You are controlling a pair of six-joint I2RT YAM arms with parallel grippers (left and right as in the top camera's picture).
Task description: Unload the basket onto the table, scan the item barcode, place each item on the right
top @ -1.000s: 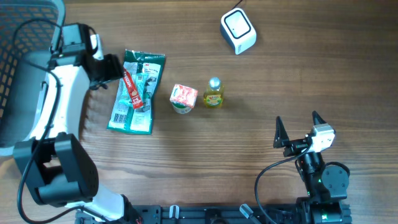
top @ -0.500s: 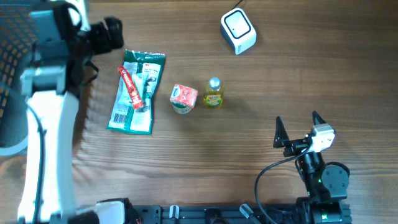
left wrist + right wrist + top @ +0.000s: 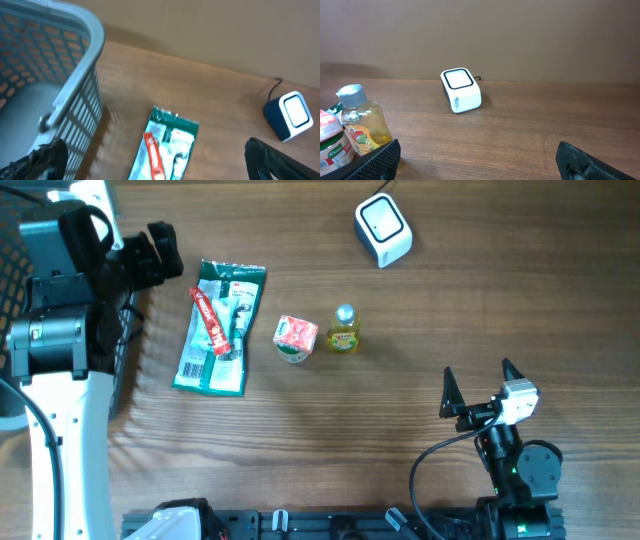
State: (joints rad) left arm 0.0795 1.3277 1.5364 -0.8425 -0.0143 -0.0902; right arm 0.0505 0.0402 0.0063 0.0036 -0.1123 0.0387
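Gaping left claw — seemingly empty

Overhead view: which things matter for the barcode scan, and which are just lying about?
For the job:
white scanner
green packet, small tub, yellow bottle: any could be the item

Lying about:
grey basket

I see a grey lattice basket at my left end of the table. The table is brown wood with visible grain.
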